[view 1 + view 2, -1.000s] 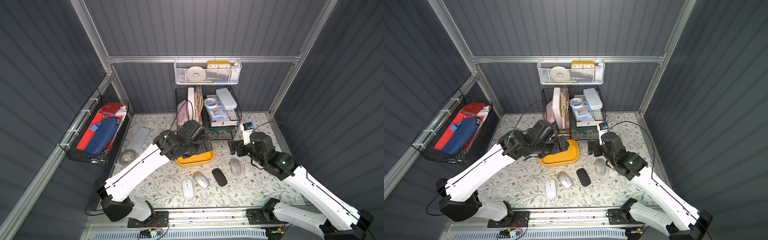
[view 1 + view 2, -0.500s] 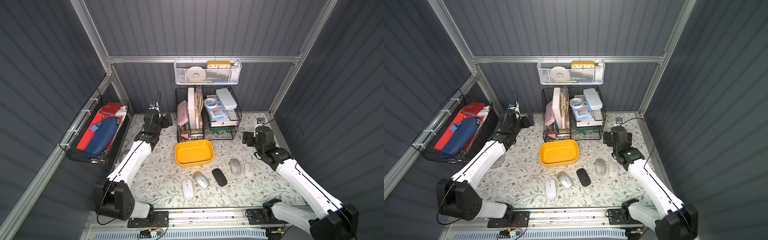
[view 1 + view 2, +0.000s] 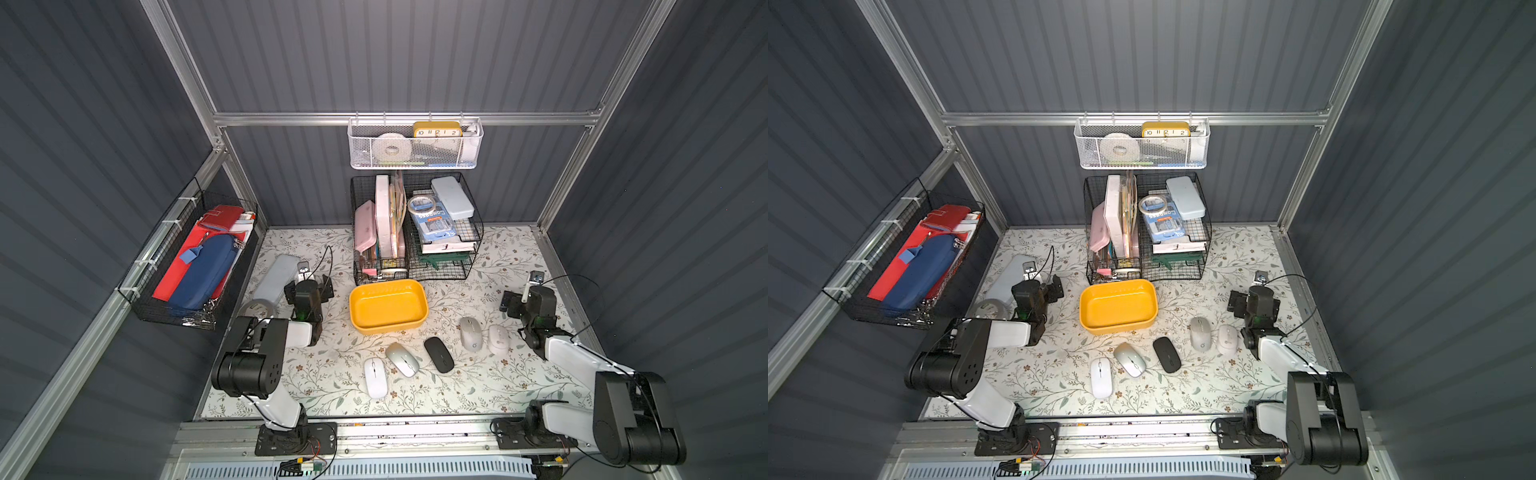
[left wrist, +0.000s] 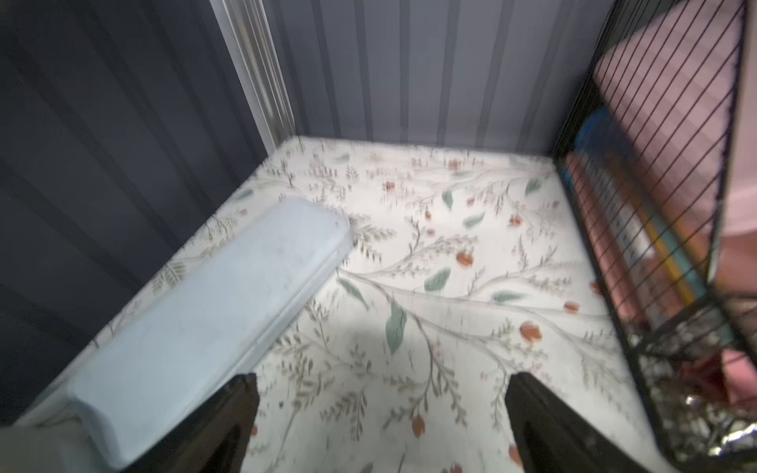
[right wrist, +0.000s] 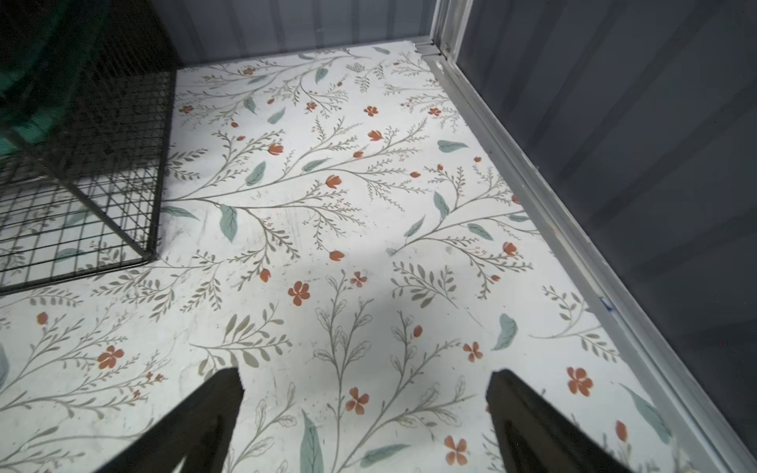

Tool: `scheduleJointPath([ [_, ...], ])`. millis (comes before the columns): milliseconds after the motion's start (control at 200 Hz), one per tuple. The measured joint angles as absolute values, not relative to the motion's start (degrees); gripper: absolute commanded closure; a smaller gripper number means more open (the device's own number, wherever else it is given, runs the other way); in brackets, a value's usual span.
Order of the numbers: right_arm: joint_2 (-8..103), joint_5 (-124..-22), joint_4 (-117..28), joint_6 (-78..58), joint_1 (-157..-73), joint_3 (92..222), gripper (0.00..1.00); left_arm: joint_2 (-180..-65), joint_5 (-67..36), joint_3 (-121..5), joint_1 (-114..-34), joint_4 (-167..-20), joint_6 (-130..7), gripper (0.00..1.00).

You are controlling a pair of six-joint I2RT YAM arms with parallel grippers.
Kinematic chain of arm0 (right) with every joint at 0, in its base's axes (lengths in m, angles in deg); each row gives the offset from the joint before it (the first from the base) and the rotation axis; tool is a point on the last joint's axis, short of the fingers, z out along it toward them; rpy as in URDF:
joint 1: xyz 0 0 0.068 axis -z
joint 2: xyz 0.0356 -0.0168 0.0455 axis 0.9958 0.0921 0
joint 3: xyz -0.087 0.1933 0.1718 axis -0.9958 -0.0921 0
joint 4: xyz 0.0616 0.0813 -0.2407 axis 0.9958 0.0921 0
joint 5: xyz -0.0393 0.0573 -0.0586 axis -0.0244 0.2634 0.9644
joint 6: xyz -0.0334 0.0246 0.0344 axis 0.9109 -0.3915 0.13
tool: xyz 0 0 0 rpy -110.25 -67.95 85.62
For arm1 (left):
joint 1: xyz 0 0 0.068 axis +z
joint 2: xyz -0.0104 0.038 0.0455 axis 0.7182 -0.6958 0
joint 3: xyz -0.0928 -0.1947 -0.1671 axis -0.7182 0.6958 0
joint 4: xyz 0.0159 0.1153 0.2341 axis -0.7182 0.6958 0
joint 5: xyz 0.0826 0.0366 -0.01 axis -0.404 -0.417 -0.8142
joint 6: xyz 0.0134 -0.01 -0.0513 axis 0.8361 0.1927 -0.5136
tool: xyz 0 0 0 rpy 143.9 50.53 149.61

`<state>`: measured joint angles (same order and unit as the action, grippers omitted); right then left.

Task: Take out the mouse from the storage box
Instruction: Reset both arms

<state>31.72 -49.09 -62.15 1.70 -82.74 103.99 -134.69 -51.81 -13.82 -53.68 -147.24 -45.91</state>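
**Reader:** What lies nearest the front rail on the worktop point(image 3: 478, 386)?

**Legend:** Five mice in a loose arc: white mouse point(image 3: 375, 377), silver mouse point(image 3: 402, 359), black mouse point(image 3: 439, 354), grey mouse point(image 3: 470, 333) and pale mouse point(image 3: 498, 339). All rest on the paper, outside the storage box point(image 3: 386, 305) and just in front of it. The box's yellow floor shows bare, so nothing appears left to take out.

**Reader:** And the hands?

**Legend:** The left hand point(image 4: 381, 381) is spread wide and grasps nothing. It hangs over bare paper beside a pale blue case point(image 4: 205, 311), to the left of the box. The right hand point(image 5: 364, 373) is likewise released and empty, near the right wall frame and well apart from the mice. Both arms are folded low at the sides, probably to leave the middle unobstructed.

**Reader:** Farther back?

**Legend:** The black wire baskets point(image 3: 415, 232) stand just behind the box, filled with cases, tape and papers. Set there, they leave the front free for handling. A side basket point(image 3: 187, 257) hangs on the left wall, and a white mesh basket point(image 3: 415, 145) hangs from the rear rail.

- **Surface:** flat white paper printed with leaves and red flowers.
- **Room:** ribbed dark grey panels in aluminium framing.
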Motion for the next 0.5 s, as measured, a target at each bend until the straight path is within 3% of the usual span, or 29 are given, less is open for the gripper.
scheduleJointPath([
  [175,35.5,-52.7,-72.3,3.1,-82.0,103.6,0.01,-136.4,-49.8,-7.7,-52.2,-165.8,-45.1,0.01],
  [345,38.4,-56.1,-81.1,3.0,-81.8,103.1,0.01,-136.6,-46.6,-7.8,-49.4,-168.3,-46.2,0.01],
  [500,48.7,-59.4,-95.5,4.2,-82.5,99.2,0.01,-136.6,-45.7,-9.6,-48.5,-167.5,-46.9,0.01],
])
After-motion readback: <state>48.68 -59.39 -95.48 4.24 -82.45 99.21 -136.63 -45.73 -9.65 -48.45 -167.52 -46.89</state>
